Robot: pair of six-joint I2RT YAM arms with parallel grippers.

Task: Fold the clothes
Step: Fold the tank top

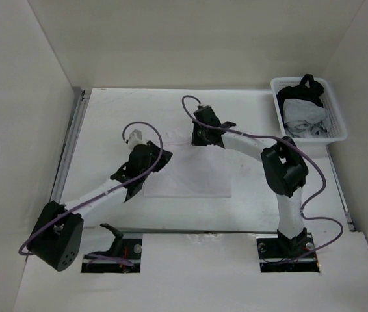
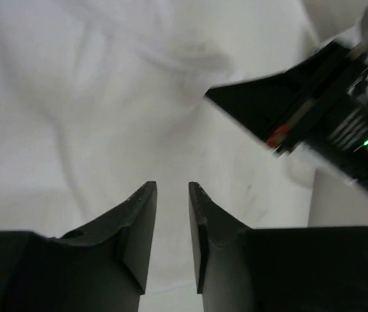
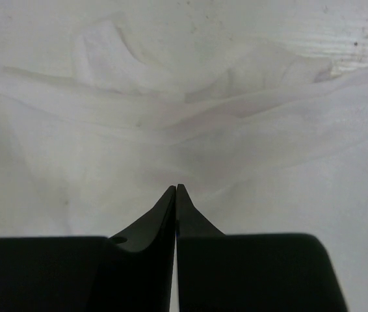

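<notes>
The clothes [image 1: 187,172] are a white, wrinkled garment lying flat in the middle of the table. My left gripper [image 1: 160,159] hovers low over its left part. In the left wrist view it [image 2: 172,187] stands open, with only the cloth [image 2: 106,117] showing through the gap. My right gripper [image 1: 202,136] is at the garment's far edge. Seen from the right wrist, it [image 3: 176,186] is shut, its tips empty just above the fabric [image 3: 171,123], short of where creases run together. The right gripper's black body [image 2: 301,110] appears at the upper right of the left wrist view.
A white mesh basket [image 1: 337,135] stands at the back right corner, holding dark and grey garments [image 1: 304,107]. White walls close in the table on three sides. A metal rail [image 1: 70,143] runs along the left edge. Purple cables loop above both arms.
</notes>
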